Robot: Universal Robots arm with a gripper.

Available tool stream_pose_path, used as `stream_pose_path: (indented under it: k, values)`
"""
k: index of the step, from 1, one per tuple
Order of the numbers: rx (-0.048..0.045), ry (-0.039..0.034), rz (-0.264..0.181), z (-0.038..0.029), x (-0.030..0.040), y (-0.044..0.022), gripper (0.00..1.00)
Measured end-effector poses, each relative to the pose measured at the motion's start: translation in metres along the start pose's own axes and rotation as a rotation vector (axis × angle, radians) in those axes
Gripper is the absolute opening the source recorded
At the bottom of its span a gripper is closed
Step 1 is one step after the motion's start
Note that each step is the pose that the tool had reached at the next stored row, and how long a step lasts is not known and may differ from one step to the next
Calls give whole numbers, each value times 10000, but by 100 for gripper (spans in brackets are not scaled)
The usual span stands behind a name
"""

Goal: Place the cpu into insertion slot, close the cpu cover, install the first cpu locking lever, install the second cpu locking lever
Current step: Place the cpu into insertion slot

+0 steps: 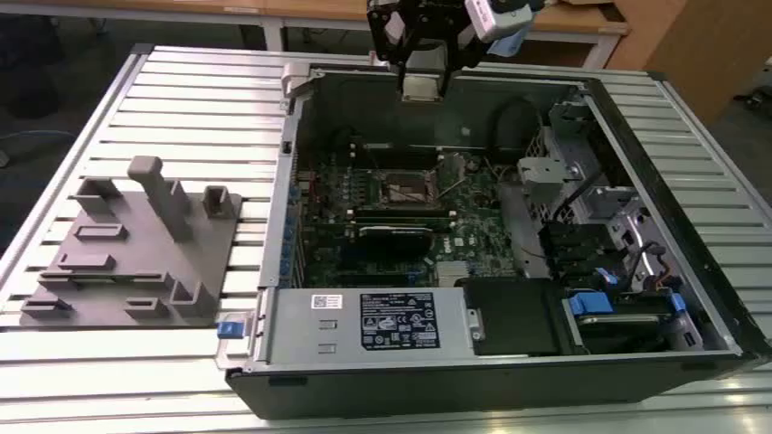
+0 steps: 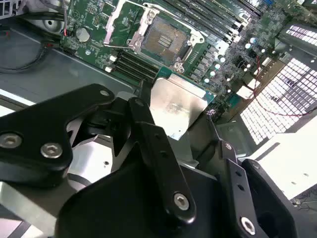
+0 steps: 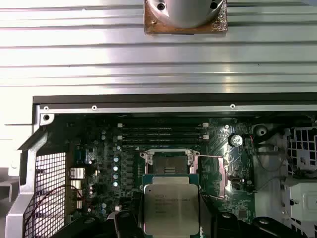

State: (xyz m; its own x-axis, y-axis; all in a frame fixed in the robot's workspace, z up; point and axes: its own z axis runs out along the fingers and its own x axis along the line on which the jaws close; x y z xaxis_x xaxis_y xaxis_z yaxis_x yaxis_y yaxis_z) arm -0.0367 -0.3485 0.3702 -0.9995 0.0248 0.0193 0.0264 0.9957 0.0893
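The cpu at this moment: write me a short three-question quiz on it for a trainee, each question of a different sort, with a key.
1. Multiple choice: the gripper is shut on A) a screwdriver, B) the cpu, C) a cable.
2. Fill in: in both wrist views the slot is still ___ (empty or filled).
3. True or false: the cpu rests in the slot.

Key: 1 B. 2 empty. 3 false; the cpu is held above the board, apart from the slot.

cpu (image 3: 170,209) w/ matt grey metal top
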Motion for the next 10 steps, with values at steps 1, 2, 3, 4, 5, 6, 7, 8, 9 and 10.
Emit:
stream_pose_path:
  k: [1, 2, 3, 4, 5, 6, 7, 8, 9, 10]
  values:
    - [0, 0, 0, 0, 0, 0, 54]
    - [0, 0, 0, 0, 0, 0, 54]
    - [0, 0, 0, 0, 0, 0, 54]
    - [0, 0, 0, 0, 0, 0, 54]
    - [0, 0, 0, 0, 0, 0, 54]
    - [0, 0, -1, 0, 0, 0, 54]
    - [0, 0, 0, 0, 0, 0, 54]
    - [0, 0, 0, 0, 0, 0, 54]
    - [0, -1, 0, 0, 0, 0, 54]
    - [0, 0, 0, 0, 0, 0, 54]
